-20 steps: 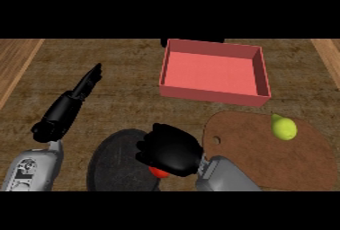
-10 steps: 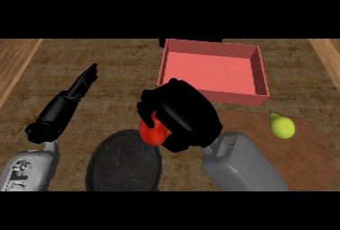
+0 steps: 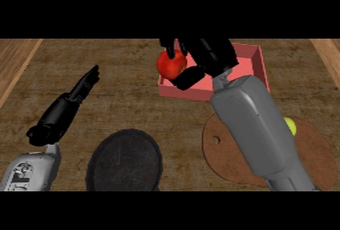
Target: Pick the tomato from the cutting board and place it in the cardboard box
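Observation:
My right hand [image 3: 211,55] is shut on the red tomato [image 3: 170,65], its fingers and thumb curled round it. It holds the tomato over the left edge of the pink open box [image 3: 256,67] at the back of the counter. The right forearm crosses the brown round cutting board [image 3: 225,155] at the lower right and hides much of it. My left hand [image 3: 69,103] rests open at the left with straight fingers pointing away, holding nothing.
A yellow-green fruit [image 3: 290,126] lies on the cutting board, half hidden by the right forearm. A dark round plate [image 3: 125,161] sits at the lower middle. Light wooden strips border the counter at the far left and far right.
The right hand has lifted the tomato from above the dark plate and carried it away and rightward to the box's left edge. The left hand has stayed still.

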